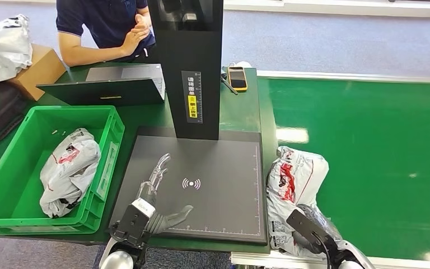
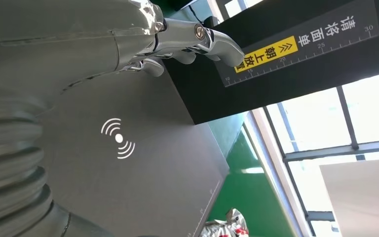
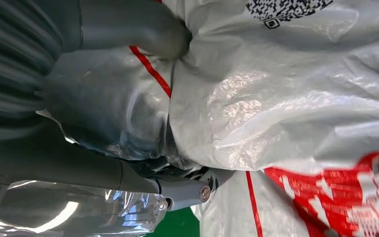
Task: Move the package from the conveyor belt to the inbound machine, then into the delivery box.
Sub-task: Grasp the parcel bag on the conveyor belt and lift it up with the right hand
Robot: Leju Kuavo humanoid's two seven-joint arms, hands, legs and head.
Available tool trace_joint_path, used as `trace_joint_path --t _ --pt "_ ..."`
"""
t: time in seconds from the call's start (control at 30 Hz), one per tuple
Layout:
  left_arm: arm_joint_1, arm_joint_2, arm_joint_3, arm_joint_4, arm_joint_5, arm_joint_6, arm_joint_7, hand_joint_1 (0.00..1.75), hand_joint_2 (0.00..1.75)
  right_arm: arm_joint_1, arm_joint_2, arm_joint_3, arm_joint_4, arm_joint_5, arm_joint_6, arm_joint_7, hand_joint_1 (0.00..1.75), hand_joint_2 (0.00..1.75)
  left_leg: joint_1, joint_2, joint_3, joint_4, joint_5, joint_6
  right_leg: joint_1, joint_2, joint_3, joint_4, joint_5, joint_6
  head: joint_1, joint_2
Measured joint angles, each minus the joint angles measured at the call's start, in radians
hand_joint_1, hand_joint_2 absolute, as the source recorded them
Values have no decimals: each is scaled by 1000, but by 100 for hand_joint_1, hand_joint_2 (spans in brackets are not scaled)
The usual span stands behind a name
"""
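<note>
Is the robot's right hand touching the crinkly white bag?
Touching. In the right wrist view the right hand presses its thumb into the white package, denting the plastic, with its fingers wrapped beneath.

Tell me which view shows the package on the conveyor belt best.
The head view: the whole package lies at the belt's edge under the right hand. The right wrist view gives only close-up plastic; the left wrist view only a corner.

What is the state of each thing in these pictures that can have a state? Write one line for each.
Package on the conveyor belt: lying at the belt's edge, gripped by the right hand.
Right hand: closed on that package.
Left hand: empty, fingers apart, over the scanner plate.
Scanner plate: nothing lying on it.
Green crate: one package inside.
Package in the crate: lying crumpled.
Laptop: open.
</note>
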Motion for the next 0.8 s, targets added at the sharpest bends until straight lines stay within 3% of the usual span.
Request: trace_joint_path --t 0.6,0.7,0.8 --pt "0 0 0 0 0 3 0 0 175 24 5 8 -26 -18 -51 2 175 175 0 -2 0 0 -2 3 -1 -2 4 -4 -1 2 0 0" --pt "1 0 0 0 -1 7 0 0 175 37 14 -23 -37 -10 -102 -27 175 175 0 -3 -3 0 -2 4 -2 -3 2 -4 -2 3 0 0" --pt "6 0 0 -3 -6 18 1 0 175 57 45 -117 -58 -3 -183 -82 175 175 -1 -5 -9 0 -1 5 -4 -5 -2 -3 -1 4 0 0"
